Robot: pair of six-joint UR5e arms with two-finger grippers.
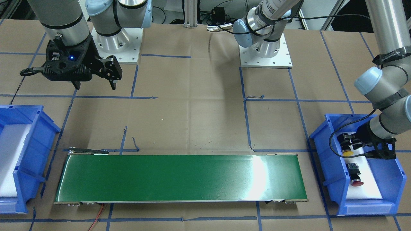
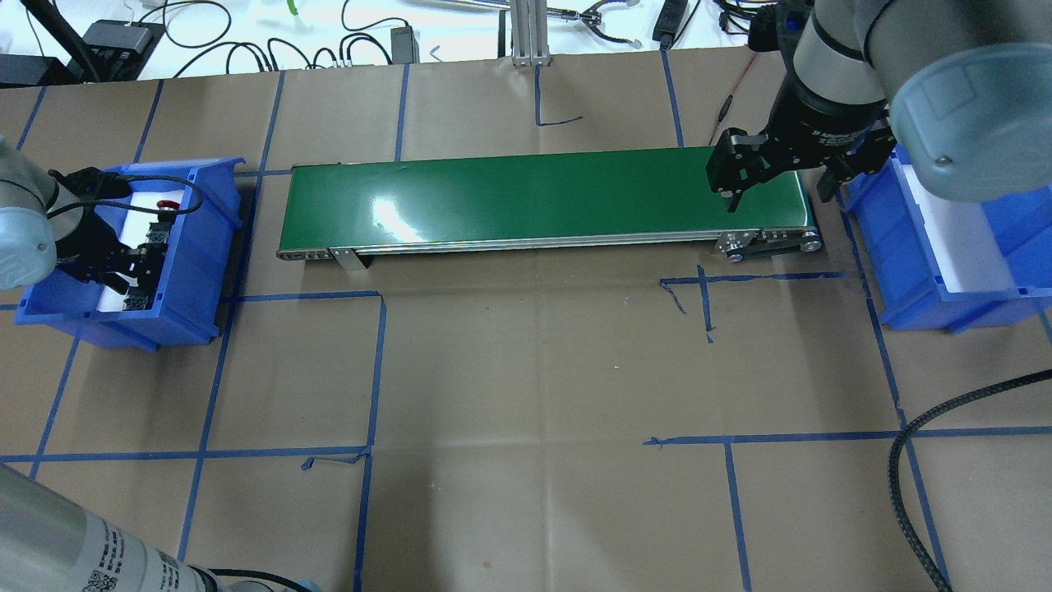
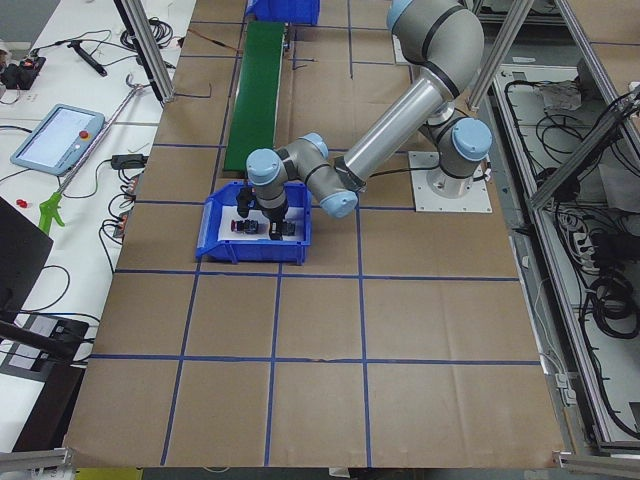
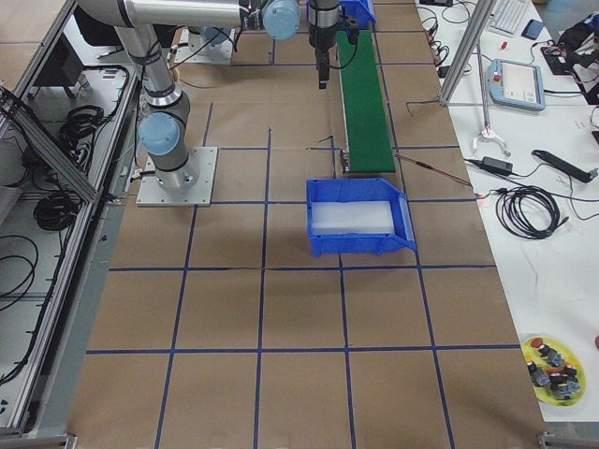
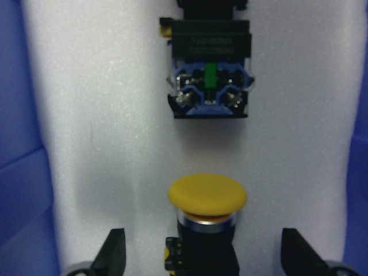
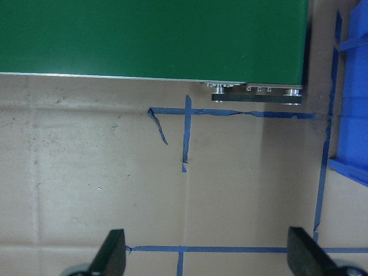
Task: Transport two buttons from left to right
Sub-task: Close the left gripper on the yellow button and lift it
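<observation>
Notably domed yellow-capped button (image 5: 207,198), black-bodied

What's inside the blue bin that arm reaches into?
Two push buttons on white padding: yellow-capped button under the open left gripper, red-capped button beside it. The gripper hides the yellow one's rear.

The left end effector (image 2: 136,271) hangs low inside a blue plastic bin (image 2: 205,247) lined with white foam, on the brown paper-covered table (image 2: 526,370). Just beyond it lies a red-capped, black-bodied push button (image 2: 162,220). The right end effector (image 2: 777,189), fingers apart, hangs above the table near the end of a long green conveyor belt (image 2: 534,193). A second blue plastic bin (image 2: 920,271) stands just beside it.
</observation>
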